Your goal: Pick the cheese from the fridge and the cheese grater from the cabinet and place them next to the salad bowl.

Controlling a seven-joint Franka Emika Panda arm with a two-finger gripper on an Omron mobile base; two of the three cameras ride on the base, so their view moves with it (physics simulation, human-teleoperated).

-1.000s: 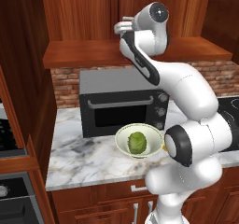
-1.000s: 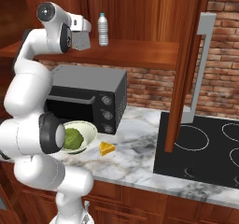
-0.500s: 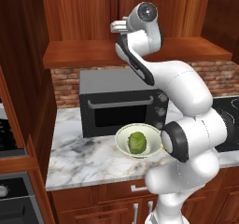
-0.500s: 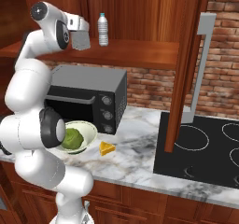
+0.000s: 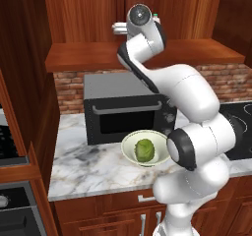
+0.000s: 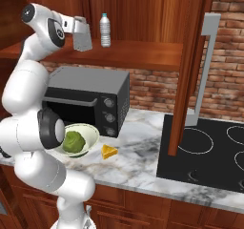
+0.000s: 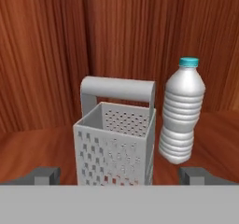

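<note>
A: Since the earlier frame, my arm has swung further left; my pincer [image 7: 119, 176] is spread wide around the cheese grater [image 7: 115, 143] on the cabinet [image 6: 143, 51] shelf.

B: Step?

A: Grasping. Next: close, lift clear of the bottle [image 7: 182, 118].

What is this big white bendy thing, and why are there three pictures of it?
It is a robot arm in a pretend kitchen. Two pictures look over its shoulders, from the left and from the right. The third comes from a camera on its hand. Its gripper is open, reaching up to the cheese grater on the cabinet shelf, beside a water bottle. Nothing is held yet. Down on the counter sit the salad bowl, the cheese and a toaster oven.
</note>
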